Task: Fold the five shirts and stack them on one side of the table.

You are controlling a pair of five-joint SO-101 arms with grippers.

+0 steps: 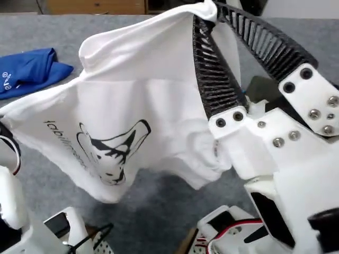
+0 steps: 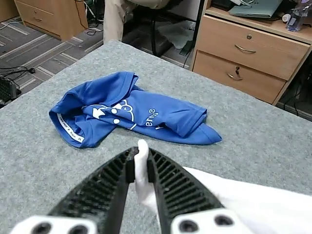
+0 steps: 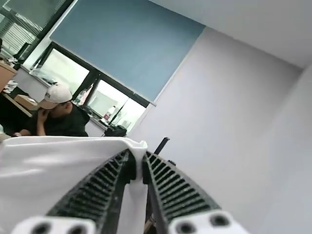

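A white shirt (image 1: 132, 116) with a black print hangs in the air, held up at two corners. My right gripper (image 1: 207, 13) is raised close to the high camera and shut on the shirt's upper corner (image 3: 73, 161). At the high view's left edge, the shirt's other corner runs down toward the left arm. My left gripper (image 2: 140, 158) is shut on a fold of that white shirt (image 2: 141, 170) high over the table. A crumpled blue shirt (image 2: 126, 114) lies on the grey table (image 2: 253, 131) just beyond it, also at the back left (image 1: 29, 71).
The arm bases and cables (image 1: 228, 233) sit at the table's near edge. Wooden drawer units (image 2: 243, 53) stand past the far edge. Grey table surface (image 1: 159, 201) lies bare under the hanging shirt.
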